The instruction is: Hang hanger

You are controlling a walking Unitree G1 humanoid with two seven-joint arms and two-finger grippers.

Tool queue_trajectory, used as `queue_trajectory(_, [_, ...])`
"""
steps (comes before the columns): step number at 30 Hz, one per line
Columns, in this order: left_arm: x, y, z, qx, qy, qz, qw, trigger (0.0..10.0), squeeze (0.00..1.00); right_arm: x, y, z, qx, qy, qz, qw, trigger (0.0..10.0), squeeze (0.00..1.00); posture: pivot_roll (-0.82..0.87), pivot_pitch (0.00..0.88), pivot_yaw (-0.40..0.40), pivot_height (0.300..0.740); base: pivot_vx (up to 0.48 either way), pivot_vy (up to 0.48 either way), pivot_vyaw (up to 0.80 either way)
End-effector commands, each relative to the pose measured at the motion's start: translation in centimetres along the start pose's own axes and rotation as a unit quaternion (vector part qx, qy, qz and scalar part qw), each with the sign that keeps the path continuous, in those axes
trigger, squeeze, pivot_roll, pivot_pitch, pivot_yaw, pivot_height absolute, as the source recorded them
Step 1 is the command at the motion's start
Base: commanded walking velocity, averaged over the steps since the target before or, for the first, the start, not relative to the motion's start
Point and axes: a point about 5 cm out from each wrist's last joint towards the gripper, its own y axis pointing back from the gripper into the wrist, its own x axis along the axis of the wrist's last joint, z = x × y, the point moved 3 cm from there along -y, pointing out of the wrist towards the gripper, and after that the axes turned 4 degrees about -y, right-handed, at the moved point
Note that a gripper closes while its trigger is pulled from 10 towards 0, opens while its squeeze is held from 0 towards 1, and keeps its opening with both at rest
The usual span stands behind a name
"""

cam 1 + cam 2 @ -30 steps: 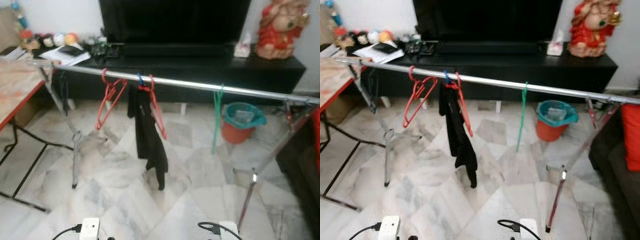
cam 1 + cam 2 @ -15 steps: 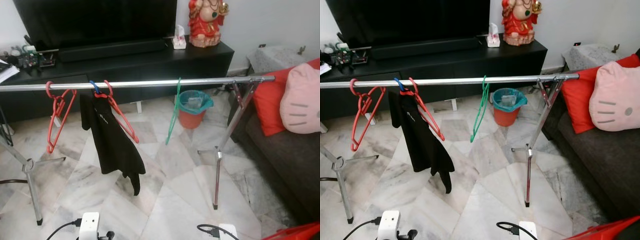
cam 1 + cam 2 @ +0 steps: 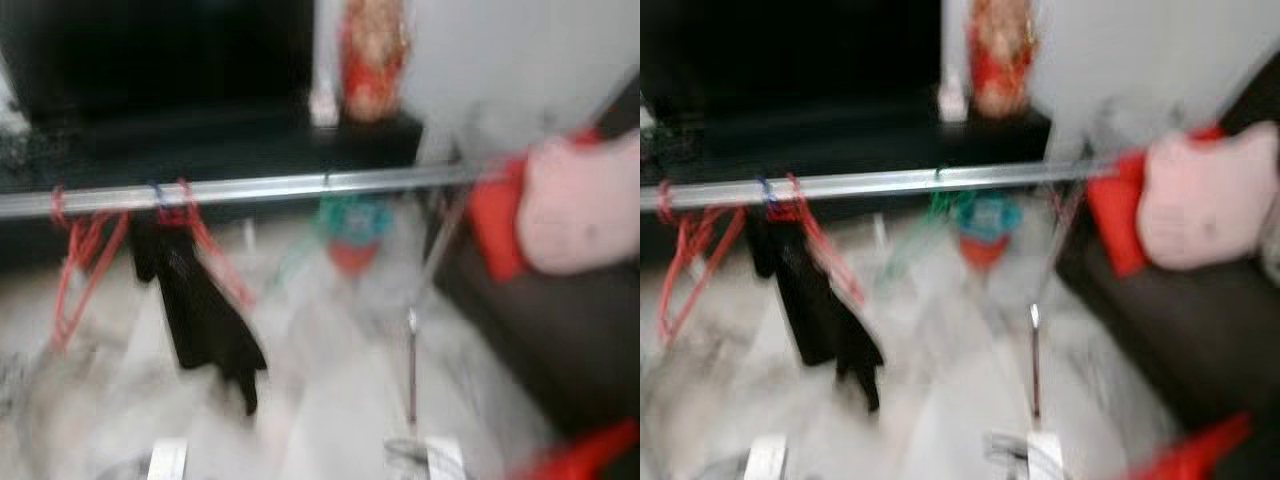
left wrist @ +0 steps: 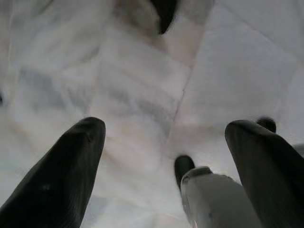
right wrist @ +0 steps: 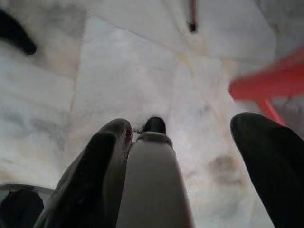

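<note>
Hanging along a long silver metal rail (image 3: pixel 260 188) w/ heavy motion blur in both eye views: two red wire hangers, one bare (image 3: pixel 75 265) at the robot's left end, the other (image 3: pixel 200 235) bare beside a black garment (image 3: pixel 195 310) on a blue-hooked hanger, and what looks like a thin green hanger (image 3: pixel 920 240) toward the middle, too smeared to be sure. Behind the rail sit a teal-lined orange bin (image 3: pixel 352 228), a black TV cabinet (image 3: pixel 200 130) and a red figurine (image 3: pixel 372 55). To the right is a dark sofa (image 3: pixel 1170 330) w/ a pink round cushion (image 3: pixel 1205 195) and a red cushion (image 3: pixel 1115 215).

Left gripper (image 4: pixel 164 166) points down at the marble floor (image 4: pixel 142 85), fingers spread wide, nothing between them. Right gripper (image 5: pixel 190 166) is likewise spread wide over the floor and empty; a red bar-shaped object (image 5: pixel 268 80) lies beyond its fingertips, not touching, too blurred to identify. All rail hangers are well apart from both grippers.
</note>
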Motion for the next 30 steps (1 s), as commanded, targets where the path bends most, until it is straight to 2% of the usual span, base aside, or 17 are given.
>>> queue_trajectory(1, [-0.12, 0.02, 0.11, -0.002, 0.0, -0.002, 1.0, 10.0, 0.0, -0.69, 0.11, 0.19, -0.003, -0.002, -0.011, 1.0, 10.0, 0.0, 0.02, 0.0, 0.02, 0.74, 0.0, 0.0, -0.77])
queue_trajectory(30, [0.61, -0.14, 0.6, -0.014, -0.015, 0.011, 1.0, 10.0, 0.0, -0.84, 0.13, 0.12, -0.003, -0.002, -0.013, 1.0, 10.0, 0.0, 0.01, 0.0, 0.027, 0.74, 0.0, 0.0, -0.76])
